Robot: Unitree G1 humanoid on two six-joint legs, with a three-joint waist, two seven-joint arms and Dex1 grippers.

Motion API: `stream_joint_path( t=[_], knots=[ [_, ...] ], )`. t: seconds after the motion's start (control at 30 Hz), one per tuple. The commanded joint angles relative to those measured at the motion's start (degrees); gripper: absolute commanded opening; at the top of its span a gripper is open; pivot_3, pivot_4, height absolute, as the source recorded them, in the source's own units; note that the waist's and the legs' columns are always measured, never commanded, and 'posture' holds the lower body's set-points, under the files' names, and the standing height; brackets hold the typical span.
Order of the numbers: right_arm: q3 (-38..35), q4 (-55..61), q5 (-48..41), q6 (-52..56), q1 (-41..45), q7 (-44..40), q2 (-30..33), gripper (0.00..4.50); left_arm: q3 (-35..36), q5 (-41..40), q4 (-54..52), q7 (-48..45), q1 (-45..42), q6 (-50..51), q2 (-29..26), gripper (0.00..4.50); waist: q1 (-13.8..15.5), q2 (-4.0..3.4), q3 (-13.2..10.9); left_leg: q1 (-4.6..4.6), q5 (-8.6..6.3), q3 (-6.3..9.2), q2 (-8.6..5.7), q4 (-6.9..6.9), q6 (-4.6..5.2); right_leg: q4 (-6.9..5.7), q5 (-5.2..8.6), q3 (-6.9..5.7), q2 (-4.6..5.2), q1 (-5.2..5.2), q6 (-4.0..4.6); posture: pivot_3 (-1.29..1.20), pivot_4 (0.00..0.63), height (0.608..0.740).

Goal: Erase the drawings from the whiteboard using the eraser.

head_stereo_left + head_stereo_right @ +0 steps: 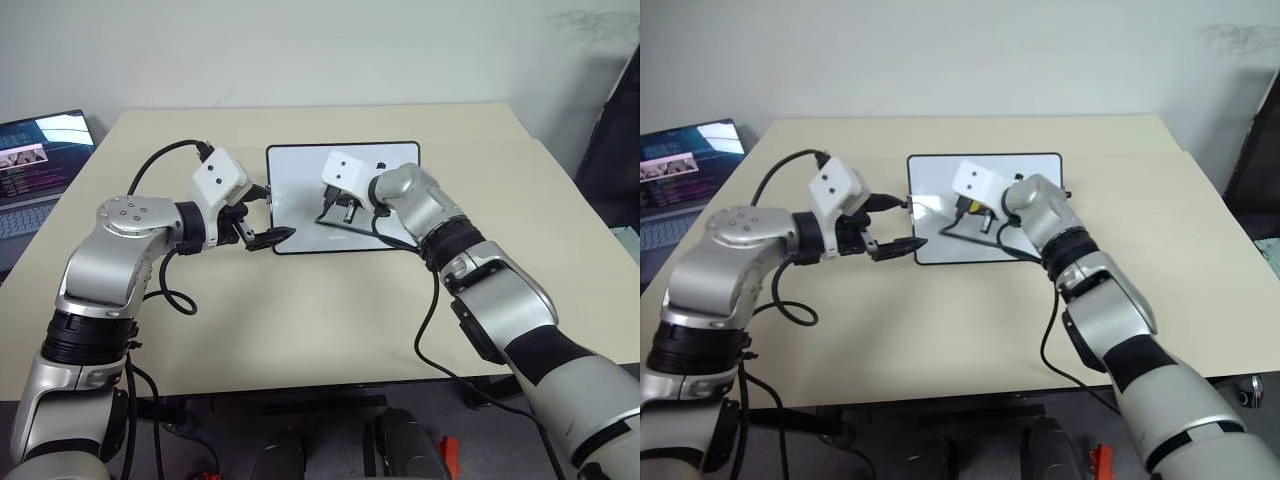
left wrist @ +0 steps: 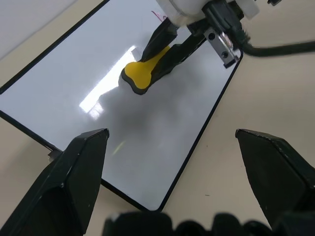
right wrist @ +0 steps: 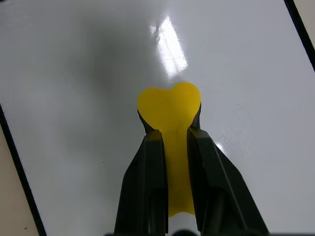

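A humanoid robot leans over a beige table [image 1: 330,320], where a whiteboard [image 1: 300,170] stands upright near the middle. The right gripper [image 3: 173,135] has its two black fingers pinched on a yellow eraser [image 3: 170,105], which sticks out past the fingertips toward the glossy white surface of the board; whether it touches the surface cannot be told. Seen from the left wrist, the eraser shows a dark underside and is held close to the board, with a small reddish mark [image 2: 158,15] on the white just beside the right gripper's fingers. The rest of the board surface in view is plain white, with a bright glare streak across it.

The left gripper [image 2: 170,147] hovers at the board's left edge, its fingers spread wide apart with nothing between them. Black cables loop from both wrists down onto the tabletop. An open laptop [image 1: 35,165] sits at the far left edge of the table, well apart from the board, its screen lit.
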State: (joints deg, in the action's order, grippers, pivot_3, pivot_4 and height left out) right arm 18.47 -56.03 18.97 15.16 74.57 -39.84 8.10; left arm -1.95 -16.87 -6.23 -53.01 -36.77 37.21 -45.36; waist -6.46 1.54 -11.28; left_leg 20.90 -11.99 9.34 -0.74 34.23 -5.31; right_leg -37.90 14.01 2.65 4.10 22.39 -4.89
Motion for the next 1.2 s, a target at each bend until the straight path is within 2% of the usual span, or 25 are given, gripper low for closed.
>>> stream_joint_path(
  t=[0.03,0.17,0.27,0.37,0.53,0.83,1.2],
  knots=[
    [-3.8,16.6,-4.1,7.0,-1.9,-7.3,5.9,0.25,1.8,-0.3,-0.8,-0.2,-1.4,-0.7,-1.1,4.50,0.6,-0.02,0.0,0.12,0.00,0.00,0.00,-0.02,-0.01,0.04,0.01,-0.01,0.00,0.13,0.01,0.00,0.150,0.740],
    [-4.9,38.0,-7.0,16.0,-8.3,-15.5,14.7,0.25,1.7,-0.2,-0.2,-1.5,-1.9,-1.4,-2.3,4.50,1.4,-0.02,0.0,1.68,-0.03,0.06,0.00,0.26,-0.09,-0.07,-0.19,-0.13,0.00,1.53,0.31,0.00,0.150,0.740],
    [-7.0,50.1,-10.0,19.8,-13.3,-21.3,23.3,0.25,1.5,0.1,1.1,-3.4,-2.5,-2.1,-3.7,4.50,1.6,-0.04,0.0,2.11,-0.20,0.03,0.03,0.38,-0.35,0.09,-0.14,-0.16,0.00,1.86,0.30,0.00,0.150,0.740],
    [-7.7,53.8,-10.0,19.2,-16.7,-23.0,31.1,0.25,1.2,0.7,2.8,-5.2,-2.8,-3.4,-5.4,4.50,1.6,-0.05,-0.1,2.15,-0.35,-0.05,0.03,0.39,-0.39,0.30,-0.10,-0.14,0.01,1.81,0.25,0.00,0.150,0.740],
    [-7.8,49.6,-7.8,15.4,-19.0,-21.3,39.4,0.25,0.7,1.7,5.9,-7.2,-4.1,-5.8,-6.8,4.50,1.5,-0.07,-0.1,2.08,-0.38,-0.12,0.05,0.41,-0.37,0.26,-0.08,-0.10,0.01,1.76,0.23,0.00,0.150,0.740],
    [-9.1,43.6,-8.1,8.2,-16.2,-19.8,42.4,0.25,-0.5,2.6,6.5,-9.8,-6.2,-7.1,-7.0,4.50,1.4,-0.10,-0.1,2.06,-0.38,-0.21,0.09,0.58,-0.37,0.21,-0.07,-0.06,0.00,1.73,0.23,0.00,0.150,0.740],
    [-10.1,40.5,-10.5,4.8,-13.1,-19.3,41.2,0.24,1.5,2.1,6.3,-8.4,-7.7,-7.6,-6.2,4.50,1.5,-0.11,-0.1,2.07,-0.38,-0.20,0.09,0.58,-0.37,0.20,-0.08,-0.06,0.00,1.72,0.24,0.00,0.150,0.740]
  ],
)
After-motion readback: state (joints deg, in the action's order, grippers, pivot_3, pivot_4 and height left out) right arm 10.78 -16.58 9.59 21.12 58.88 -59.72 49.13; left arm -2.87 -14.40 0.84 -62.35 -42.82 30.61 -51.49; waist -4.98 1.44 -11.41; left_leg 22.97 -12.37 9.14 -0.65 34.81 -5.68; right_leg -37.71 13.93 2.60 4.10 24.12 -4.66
